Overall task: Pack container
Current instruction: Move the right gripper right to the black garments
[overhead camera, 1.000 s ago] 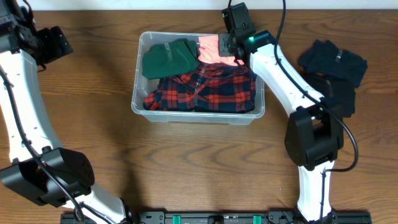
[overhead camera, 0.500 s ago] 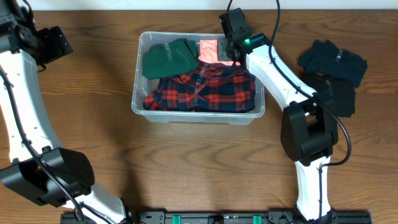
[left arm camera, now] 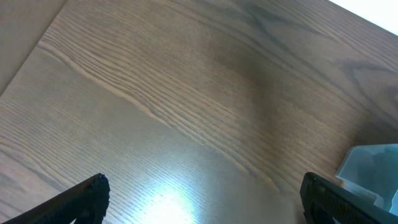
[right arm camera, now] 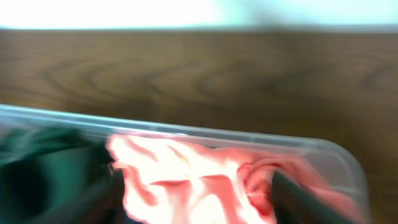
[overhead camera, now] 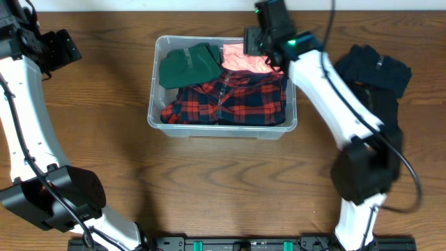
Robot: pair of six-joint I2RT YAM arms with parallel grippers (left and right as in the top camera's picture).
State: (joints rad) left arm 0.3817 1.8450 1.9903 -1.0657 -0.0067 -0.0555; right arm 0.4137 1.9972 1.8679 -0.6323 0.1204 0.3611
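The container (overhead camera: pixel 221 130), a clear plastic bin, stands mid-table and holds a green garment (overhead camera: pixel 188 64), a pink garment (overhead camera: pixel 244 58) and a red plaid shirt (overhead camera: pixel 230 101). My right gripper (overhead camera: pixel 258 43) hovers over the bin's back right corner. In the blurred right wrist view its jaws (right arm camera: pixel 199 202) stand wide apart over the pink garment (right arm camera: pixel 186 186), which lies inside the bin rim (right arm camera: pixel 186 132). At the far left, my left gripper (overhead camera: pixel 64 49) is open above bare wood. Nothing is between its fingers (left arm camera: pixel 202 202).
A pile of dark navy clothes (overhead camera: pixel 373 70) lies on the table right of the bin, partly under the right arm. A corner of the bin (left arm camera: pixel 373 169) shows at the right edge of the left wrist view.
The right gripper's jaws have spread apart and the gripper has risen and shifted towards the table's back edge. The pink garment stays in the bin. The left arm has not moved.
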